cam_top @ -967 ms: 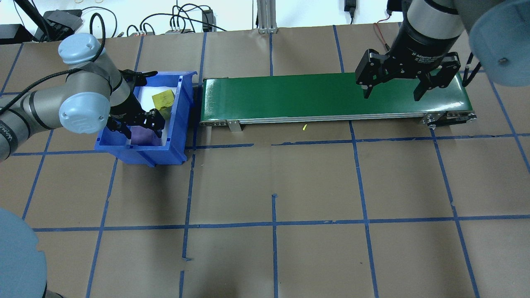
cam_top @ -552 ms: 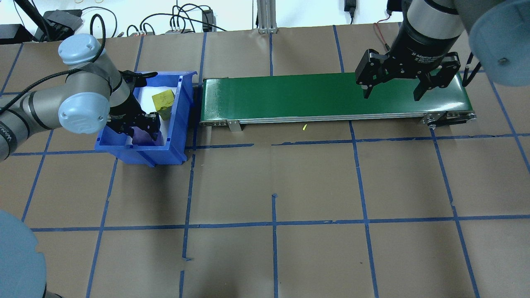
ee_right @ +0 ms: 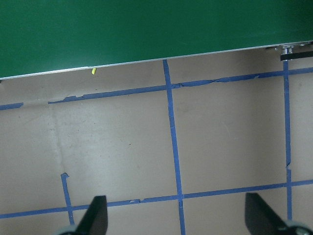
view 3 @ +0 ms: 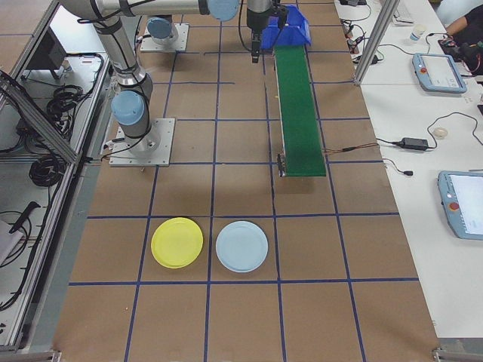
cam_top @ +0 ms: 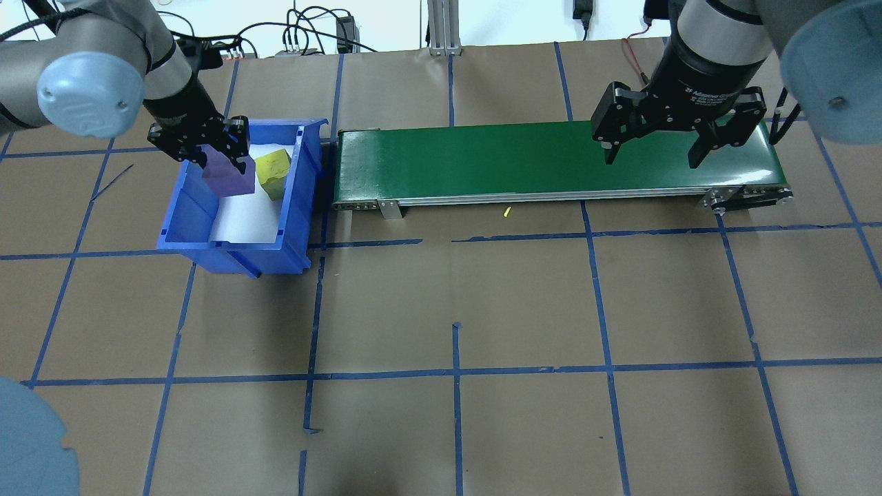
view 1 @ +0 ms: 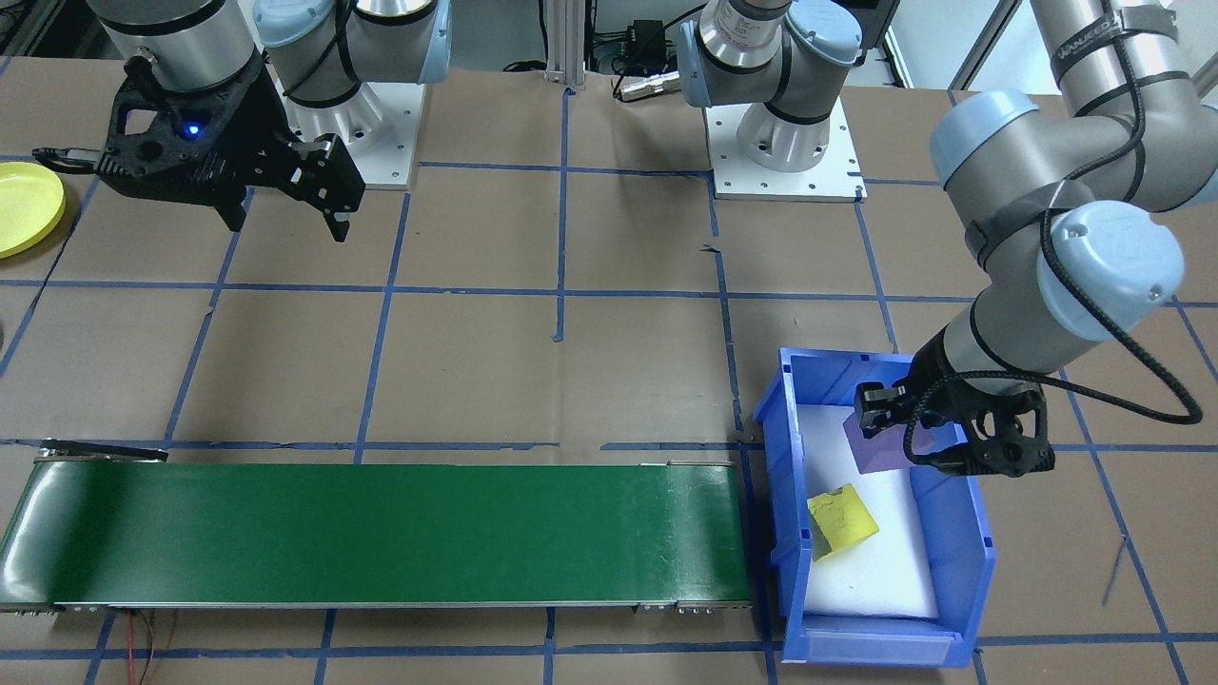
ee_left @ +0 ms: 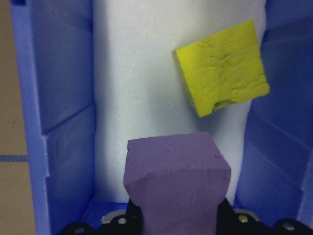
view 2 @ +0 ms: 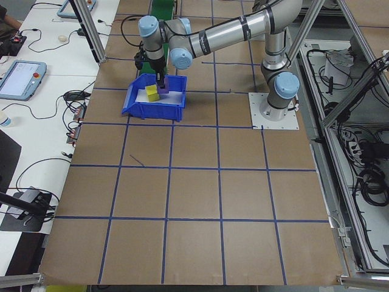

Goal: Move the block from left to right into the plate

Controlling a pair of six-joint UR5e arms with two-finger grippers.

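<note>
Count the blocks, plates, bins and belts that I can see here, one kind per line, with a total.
Blocks: 2, purple block and yellow block
Plates: 2, yellow plate and light blue plate
Bins: 1, blue bin
Belts: 1, green belt
Total: 6

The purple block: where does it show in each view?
Front-facing: purple block, right, in left gripper.
Overhead: upper left.
Exterior left: top, barely visible.
Exterior right: cannot tell.
Left wrist: bottom centre.
Right wrist: absent.
Shared landmark: blue bin.
</note>
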